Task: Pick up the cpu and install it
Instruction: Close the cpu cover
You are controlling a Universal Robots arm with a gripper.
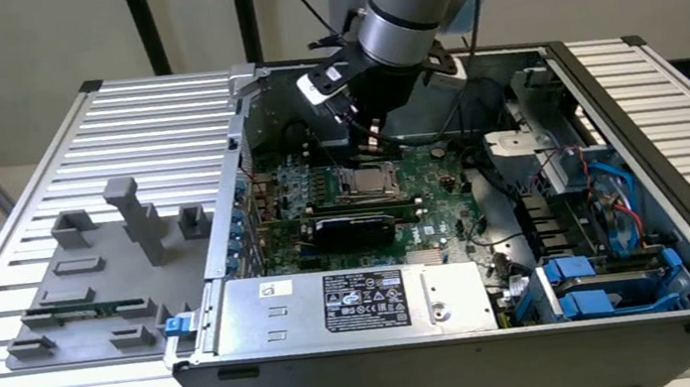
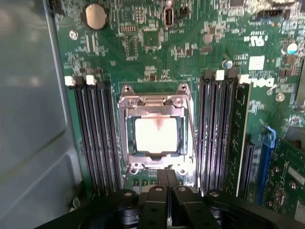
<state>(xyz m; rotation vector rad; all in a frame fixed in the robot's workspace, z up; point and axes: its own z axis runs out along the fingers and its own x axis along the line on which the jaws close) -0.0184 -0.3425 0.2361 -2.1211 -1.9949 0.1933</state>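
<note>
The cpu (image 2: 157,135), a silvery square chip, lies flat inside the metal socket frame (image 2: 156,101) on the green motherboard (image 2: 143,47). In the exterior view the cpu (image 1: 370,183) sits in the socket near the middle of the open computer case. My gripper (image 1: 373,140) hangs just above and slightly behind the socket, apart from the chip. In the wrist view the black fingertips (image 2: 167,178) stand pressed together at the socket's near edge, with nothing between them.
Black memory slots (image 2: 95,133) flank the socket, and a green stick (image 2: 239,138) stands in one. The case holds a power supply (image 1: 356,300) and blue drive bays (image 1: 604,284). Grey fixture blocks (image 1: 135,221) and a green memory stick (image 1: 83,311) lie on the slatted table.
</note>
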